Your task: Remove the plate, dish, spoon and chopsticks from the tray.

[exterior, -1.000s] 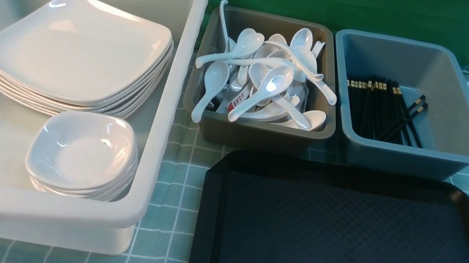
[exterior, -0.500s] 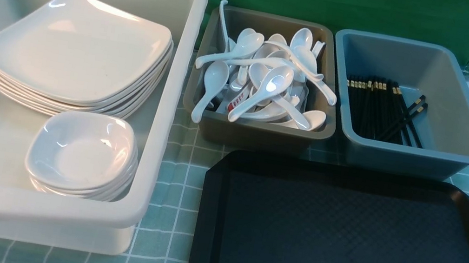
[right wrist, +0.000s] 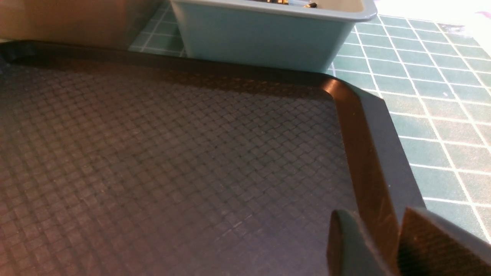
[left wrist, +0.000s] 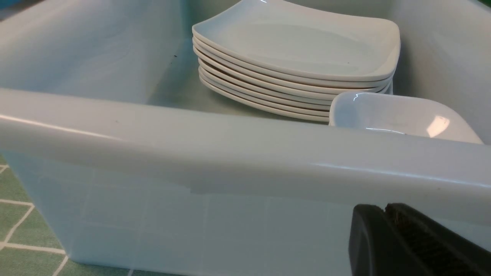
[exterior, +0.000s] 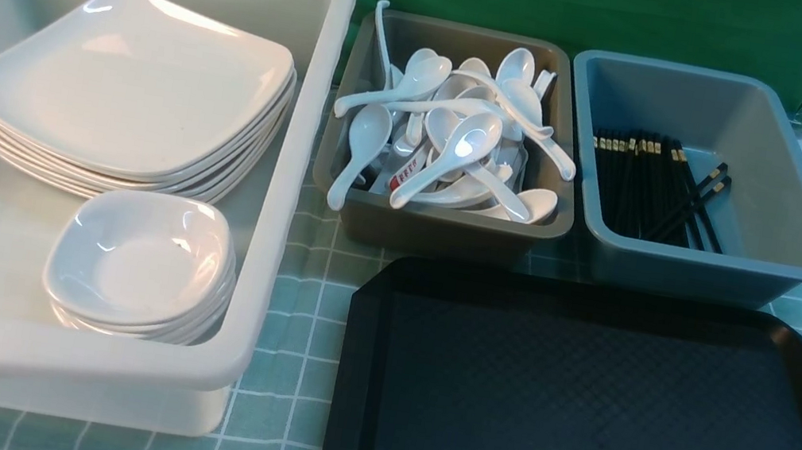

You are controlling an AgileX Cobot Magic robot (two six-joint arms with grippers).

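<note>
The black tray (exterior: 597,304) lies at the front right with nothing on its floor; it also fills the right wrist view (right wrist: 153,153). The plate tops a stack (exterior: 134,78) in the white bin, also in the left wrist view (left wrist: 303,42). Small dishes (exterior: 138,260) are stacked in front of it. Spoons (exterior: 454,141) fill the brown bin. Chopsticks (exterior: 649,184) lie in the blue-grey bin. My left gripper (left wrist: 385,209) is shut and empty, low outside the white bin's near wall. My right gripper (right wrist: 374,216) is open and empty over the tray's right rim. Only the left one's dark tip shows in the front view, at the bottom left edge.
The big white bin (exterior: 66,357) stands at the left, its near wall close in the left wrist view (left wrist: 230,138). The brown bin (exterior: 447,236) and blue-grey bin (exterior: 683,274) stand just behind the tray. A green checked cloth (exterior: 295,337) covers the table.
</note>
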